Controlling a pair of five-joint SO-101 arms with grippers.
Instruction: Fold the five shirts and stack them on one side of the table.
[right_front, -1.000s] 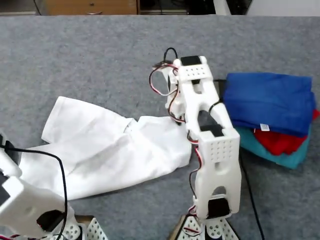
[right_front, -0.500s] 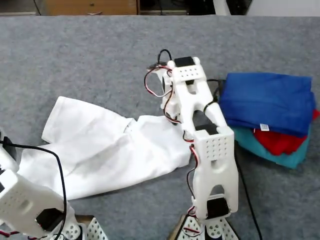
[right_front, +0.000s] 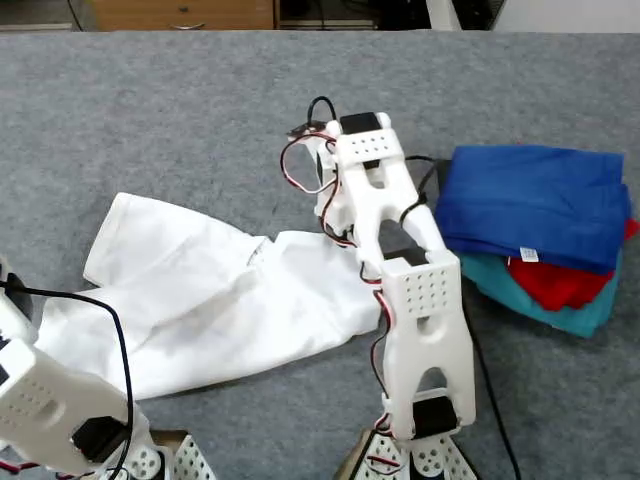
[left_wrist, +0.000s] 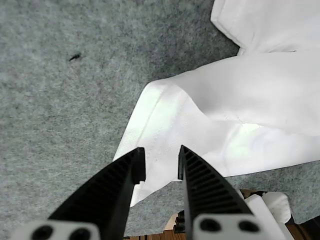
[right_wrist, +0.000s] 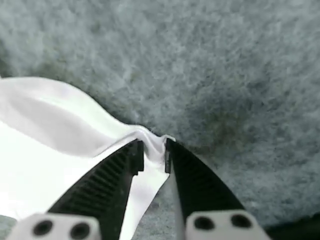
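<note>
My right gripper (right_wrist: 154, 150) pinches the shirt (right_front: 220, 300) at its end near the middle of the tabletop (right_front: 150, 120), jaws almost closed on cloth. The shirt's length runs toward the near-left corner. There my left gripper (left_wrist: 161, 160) hangs just above its edge, slightly open and empty.

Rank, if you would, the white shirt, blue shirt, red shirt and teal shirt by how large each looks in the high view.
1. white shirt, spread out.
2. blue shirt, folded.
3. red shirt and teal shirt: only edges show beneath the blue one, so left unranked.
</note>
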